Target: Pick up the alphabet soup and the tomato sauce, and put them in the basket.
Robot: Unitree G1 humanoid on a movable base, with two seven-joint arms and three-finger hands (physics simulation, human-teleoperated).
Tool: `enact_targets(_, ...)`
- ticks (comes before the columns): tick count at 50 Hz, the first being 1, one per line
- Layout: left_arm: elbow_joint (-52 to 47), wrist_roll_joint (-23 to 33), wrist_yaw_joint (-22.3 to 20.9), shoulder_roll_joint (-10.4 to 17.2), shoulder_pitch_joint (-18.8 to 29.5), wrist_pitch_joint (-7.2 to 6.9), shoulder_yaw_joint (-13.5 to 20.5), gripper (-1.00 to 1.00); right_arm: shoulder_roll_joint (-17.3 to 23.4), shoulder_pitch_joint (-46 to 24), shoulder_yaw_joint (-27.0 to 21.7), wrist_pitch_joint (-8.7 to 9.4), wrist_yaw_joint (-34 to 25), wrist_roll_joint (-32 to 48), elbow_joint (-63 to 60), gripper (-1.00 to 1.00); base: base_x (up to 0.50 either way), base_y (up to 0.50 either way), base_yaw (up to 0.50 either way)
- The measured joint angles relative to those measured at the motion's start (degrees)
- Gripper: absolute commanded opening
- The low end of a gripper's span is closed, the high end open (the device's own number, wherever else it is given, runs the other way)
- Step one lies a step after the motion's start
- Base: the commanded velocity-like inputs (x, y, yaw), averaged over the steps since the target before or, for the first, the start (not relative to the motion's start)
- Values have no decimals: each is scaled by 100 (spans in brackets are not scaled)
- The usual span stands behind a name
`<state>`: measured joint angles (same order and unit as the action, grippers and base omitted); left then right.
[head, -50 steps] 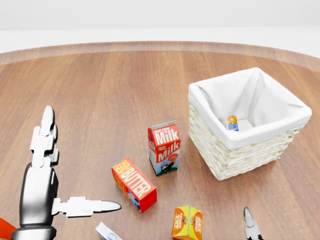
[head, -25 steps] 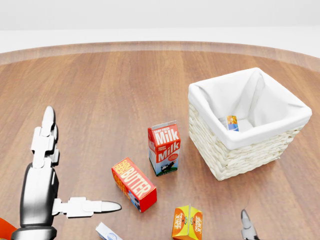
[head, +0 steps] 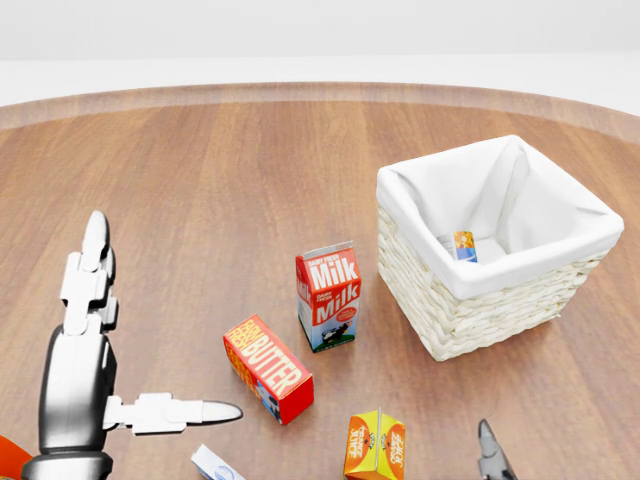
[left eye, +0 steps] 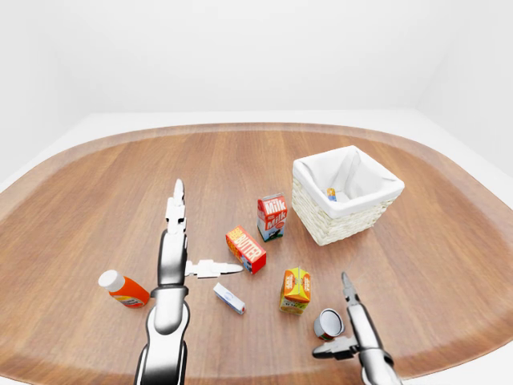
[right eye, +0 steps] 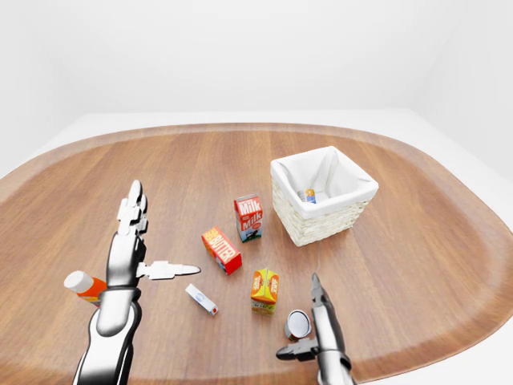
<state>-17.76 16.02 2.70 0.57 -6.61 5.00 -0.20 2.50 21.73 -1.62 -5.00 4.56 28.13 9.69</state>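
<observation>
One can point(head: 463, 245) is seen inside the basket point(left eye: 346, 218); the other can point(left eye: 327, 323) stands well below the basket, beside the open right hand point(left eye: 353, 330). Rigid, smooth and likely slippery, it is best gripped across its sides.

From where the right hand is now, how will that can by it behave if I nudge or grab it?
The can stands upright on the table, round end showing, so a nudge will probably slide or tip it. Its shiny metal wall looks rigid but may be slippery for the fingers. The right hand is open right beside it; closing across the curved wall seems safer than pushing.
</observation>
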Motion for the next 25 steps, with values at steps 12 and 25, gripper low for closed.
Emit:
enact_targets(12, 24, 4, 3, 2, 1, 0, -2, 100, 30, -89, 53, 0, 134, 93, 225, 100, 0, 0, 0)
enact_targets(25, 32, 11, 6, 1, -12, 0, -8, 100, 65, -172, 96, 0, 275, 178, 466, 100, 0, 0, 0)
